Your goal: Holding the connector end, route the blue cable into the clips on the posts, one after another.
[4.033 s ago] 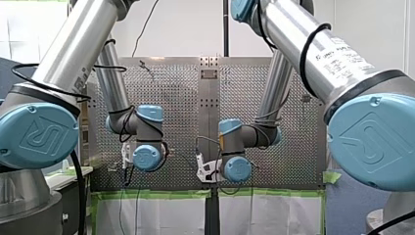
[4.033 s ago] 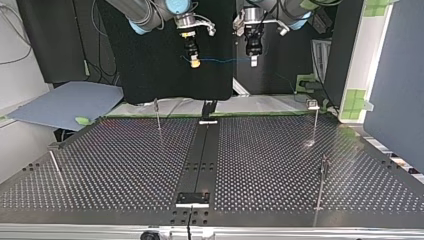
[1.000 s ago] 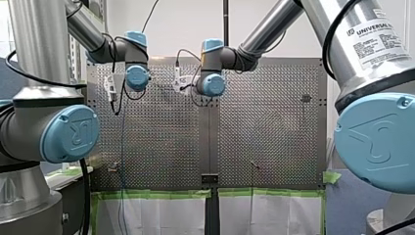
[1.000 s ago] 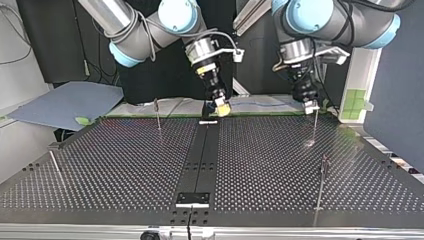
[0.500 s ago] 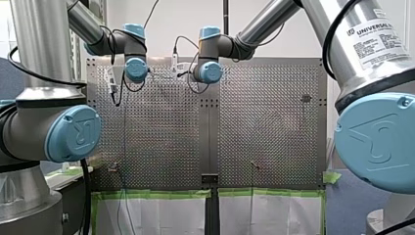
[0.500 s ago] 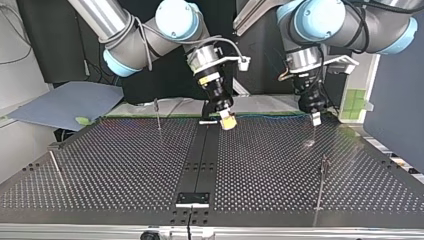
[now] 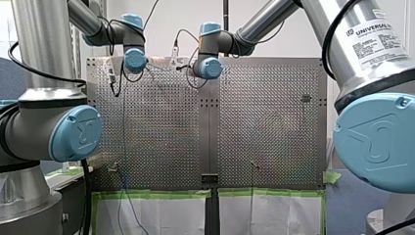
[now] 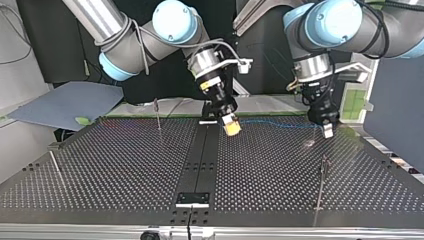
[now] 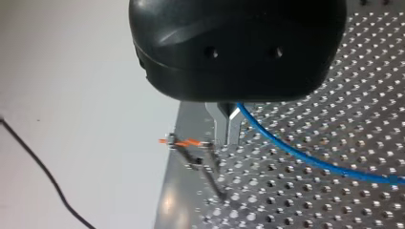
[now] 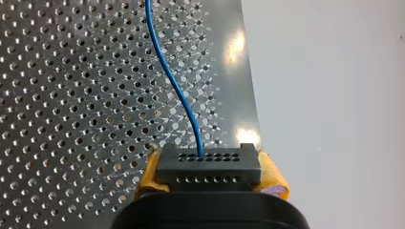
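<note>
Both arms have reached further out over the table since earlier. My right gripper, upper middle of the top view, clamps the connector; my left gripper, upper right, pinches the blue cable.

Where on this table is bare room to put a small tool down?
Free: the perforated table between the post at the top view's left and the black centre strip; also between that strip and the near post at its right. Crowded: the far edge, where my right claw, holding the connector, the blue cable and my left claw are.
</note>
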